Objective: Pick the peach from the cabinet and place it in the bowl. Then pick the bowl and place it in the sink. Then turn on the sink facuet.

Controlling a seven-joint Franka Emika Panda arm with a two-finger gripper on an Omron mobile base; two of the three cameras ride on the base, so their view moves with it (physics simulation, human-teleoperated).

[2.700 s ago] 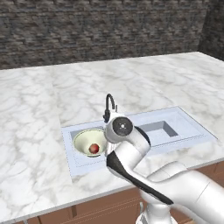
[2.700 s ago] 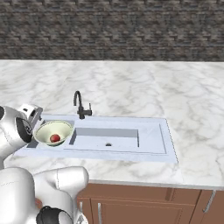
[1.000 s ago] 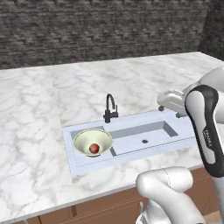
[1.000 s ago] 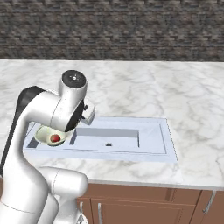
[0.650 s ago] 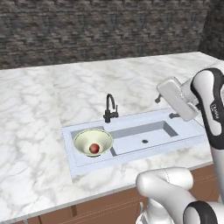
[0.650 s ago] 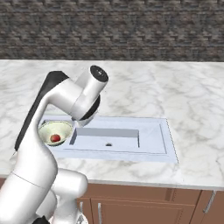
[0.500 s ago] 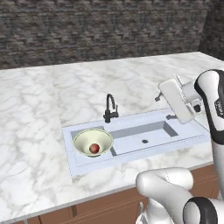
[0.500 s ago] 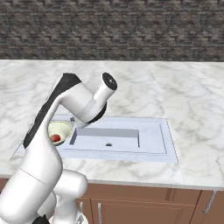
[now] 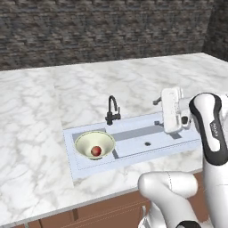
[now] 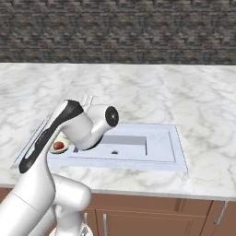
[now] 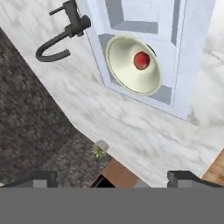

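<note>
- The peach lies inside the bowl, near its middle.
- The bowl sits in the left basin of the sink, its rim close to the basin walls.
- The tap stands on the far edge of the sink, just right of the bowl, its spout curving over the sink.
- The claw hangs above the right part of the sink, well apart from the tap and bowl; its tips stand spread wide with nothing between them.
- The marble counter surrounds the sink; a small potted plant, seemingly, stands far off by the dark wall.
</note>
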